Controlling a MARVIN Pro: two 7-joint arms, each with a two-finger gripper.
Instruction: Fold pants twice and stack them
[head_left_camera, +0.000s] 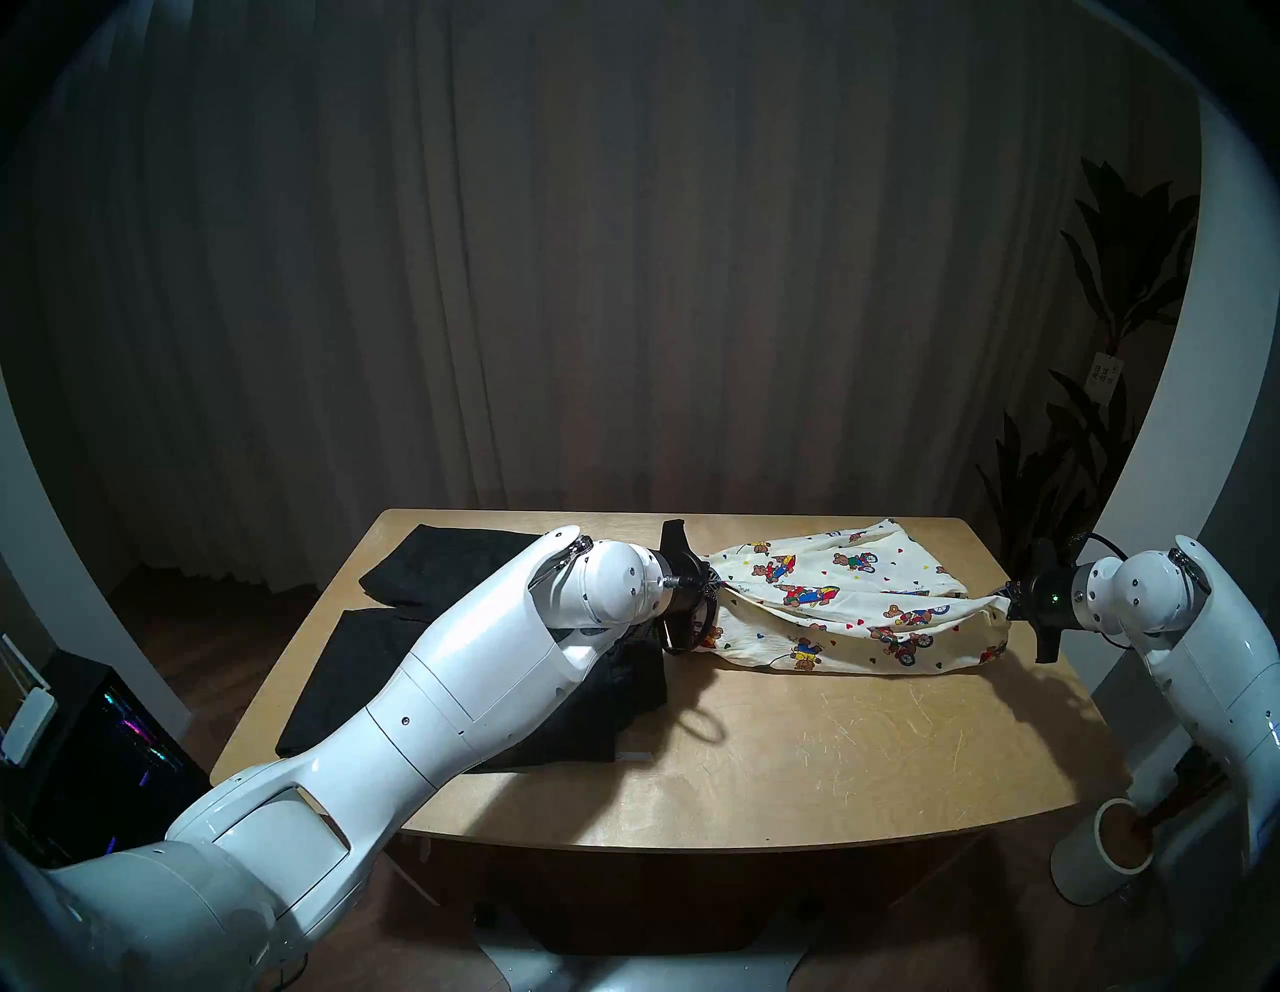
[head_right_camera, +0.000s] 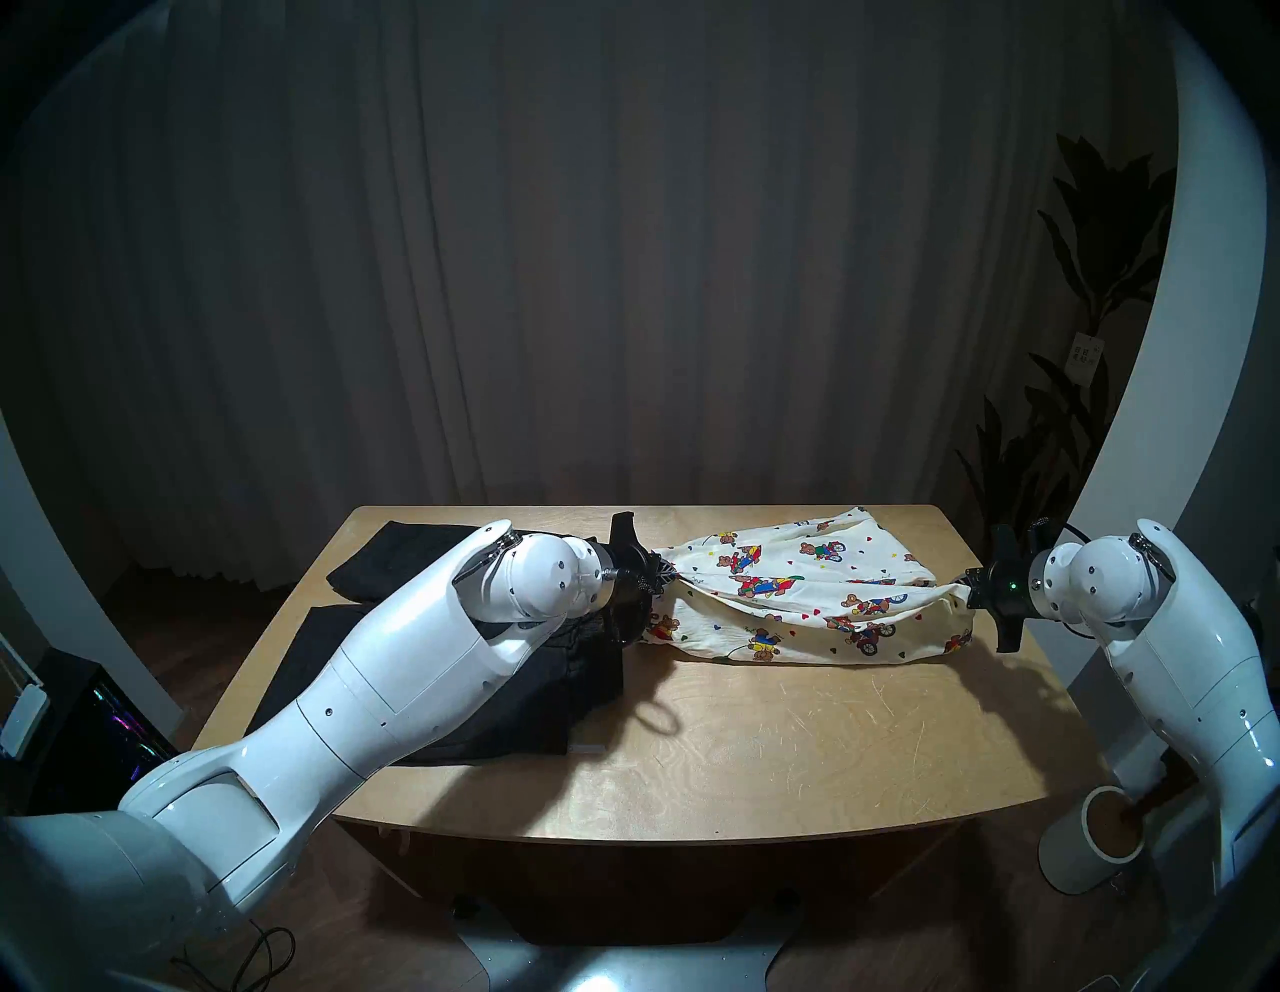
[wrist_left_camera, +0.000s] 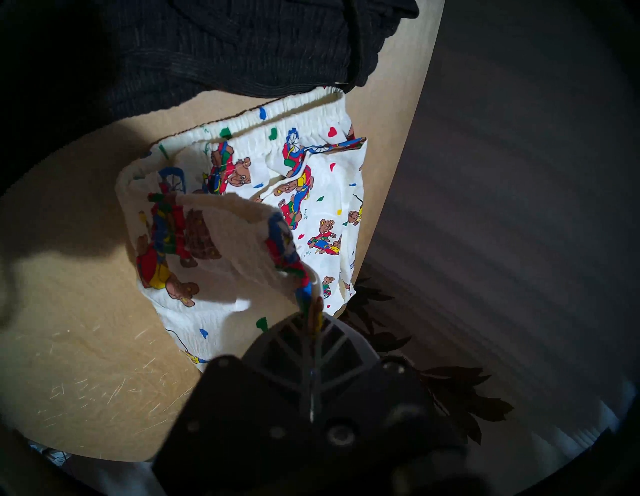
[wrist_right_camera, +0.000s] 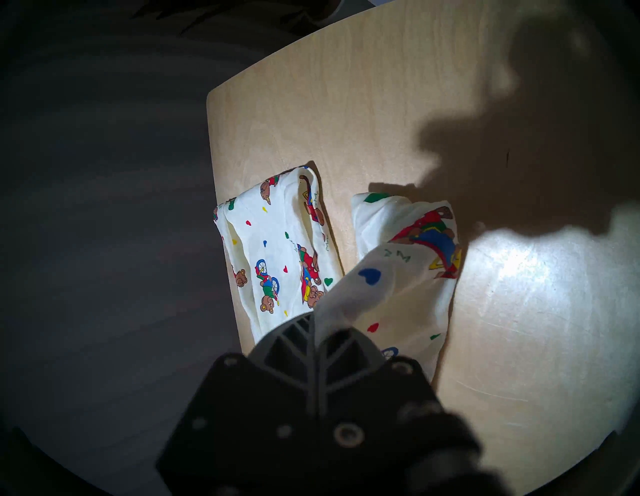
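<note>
The worktop (head_left_camera: 796, 748) is pale scratched plywood with rounded corners, lit hard from above so my arms throw dark shadows across it. Behind it hangs a heavy pleated curtain (head_left_camera: 623, 277); a leafy plant (head_left_camera: 1101, 388) stands at the far right, a white plant pot sits on the floor at the near right, and a dark case with coloured lights (head_left_camera: 104, 734) stands at the near left. My left tool (head_left_camera: 712, 589) is clenched on one end of the bear shorts (head_left_camera: 852, 609), and my right tool (head_left_camera: 1006, 601) is clenched on the other end, so the cloth hangs stretched between them over the right half of the worktop, its lower fold and far edge resting on the wood. The black shorts (head_left_camera: 388, 637) lie spread on the left half, largely covered by my left arm, so I cannot make out their full outline. In my wrist views the gripped hems vanish between the fingers, and the room beyond the worktop's edge is too dark to read.
</note>
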